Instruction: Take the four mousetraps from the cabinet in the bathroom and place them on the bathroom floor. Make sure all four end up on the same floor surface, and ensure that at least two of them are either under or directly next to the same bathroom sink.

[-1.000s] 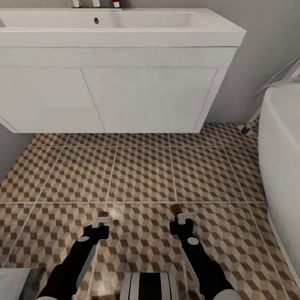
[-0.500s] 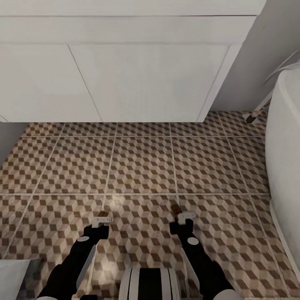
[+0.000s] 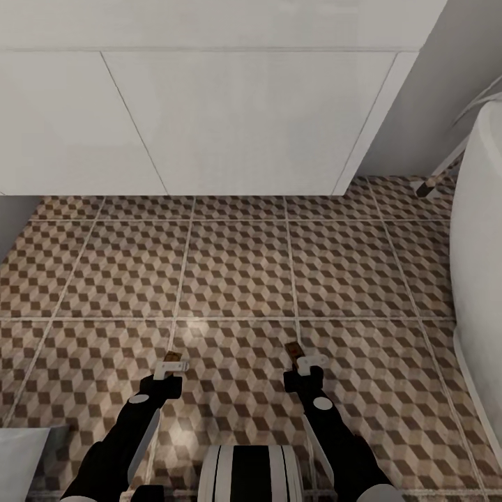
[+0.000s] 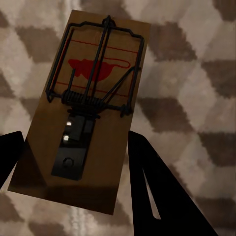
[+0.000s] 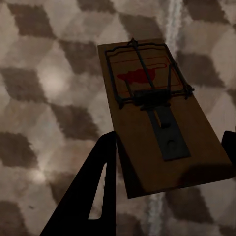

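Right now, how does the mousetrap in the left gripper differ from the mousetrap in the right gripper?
In the head view, the left mousetrap points forward past the left gripper, and the right mousetrap points forward past the right gripper. The left one sits over a pale grout line; the right one hangs near one too. Both are tan boards with dark wire and a red mark, each clamped between two fingers above the floor.

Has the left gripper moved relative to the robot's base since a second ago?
No. The left gripper sits at the same spot beside the striped base; the floor tiles and sink cabinet shifted, so the camera moved.
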